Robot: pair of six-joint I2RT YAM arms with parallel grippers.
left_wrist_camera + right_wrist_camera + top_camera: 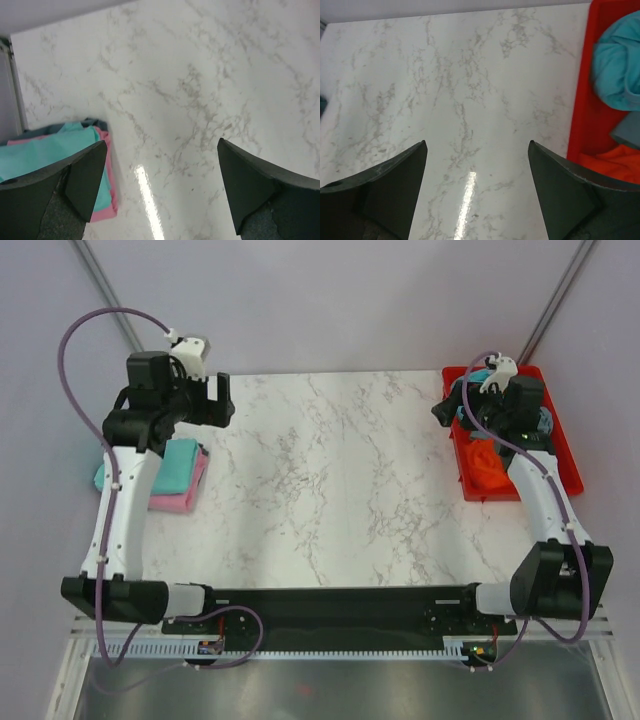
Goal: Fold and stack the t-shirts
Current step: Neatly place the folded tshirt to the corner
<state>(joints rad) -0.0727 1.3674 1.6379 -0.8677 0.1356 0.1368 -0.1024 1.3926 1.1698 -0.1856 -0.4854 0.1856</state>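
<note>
A folded teal-green t-shirt (178,465) lies on a folded pink t-shirt (180,502) at the table's left edge; both show in the left wrist view, teal (45,152) on pink (107,210), with a grey-blue edge (92,123) behind. An orange t-shirt (488,468) and a light blue t-shirt (478,378) lie crumpled in the red tray (560,455); in the right wrist view the light blue one (619,65) and orange one (615,162) show. My left gripper (222,400) is open and empty above the table, right of the stack. My right gripper (447,410) is open and empty at the tray's left edge.
The white marble table (340,480) stretches between the stack and the tray. The tray's left wall (580,95) runs just right of my right gripper. Grey walls and metal poles stand behind the table.
</note>
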